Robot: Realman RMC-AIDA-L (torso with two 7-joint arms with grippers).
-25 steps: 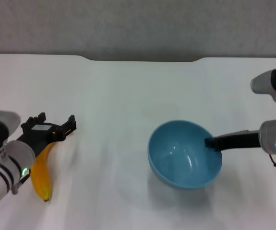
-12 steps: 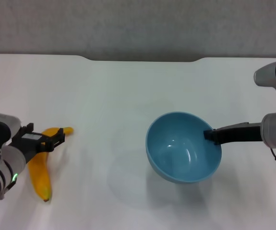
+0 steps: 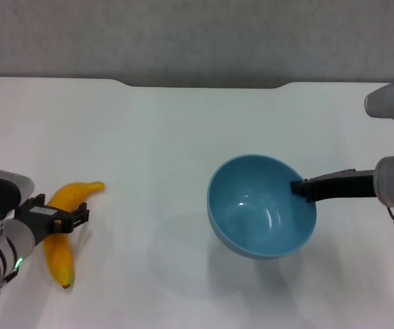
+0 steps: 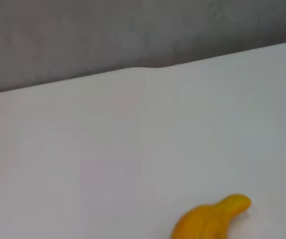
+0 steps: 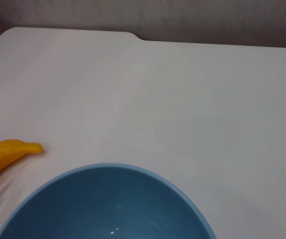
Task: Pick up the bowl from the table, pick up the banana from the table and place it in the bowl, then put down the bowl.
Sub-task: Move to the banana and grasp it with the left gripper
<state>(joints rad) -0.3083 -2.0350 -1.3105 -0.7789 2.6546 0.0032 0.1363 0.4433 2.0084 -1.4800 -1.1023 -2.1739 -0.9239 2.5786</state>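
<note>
Head view shows the left gripper at about 8 o'clock on the white desk, low over the banana. Its dark fingers straddle the banana's middle, spread to either side, with no visible squeeze on the fruit. The banana lies flat on the desk, its stem end pointing toward 2 o'clock past the gripper and its dark tip toward 6 o'clock below it. Well apart, at about 4 o'clock, the light-blue bowl is tilted, its opening turned up and toward the camera. The right gripper reaches in from 3 o'clock and is clenched on the bowl's rim at the right side. Right wrist view shows the bowl's rim close below, with the banana off to the left at the frame's edge.
</note>
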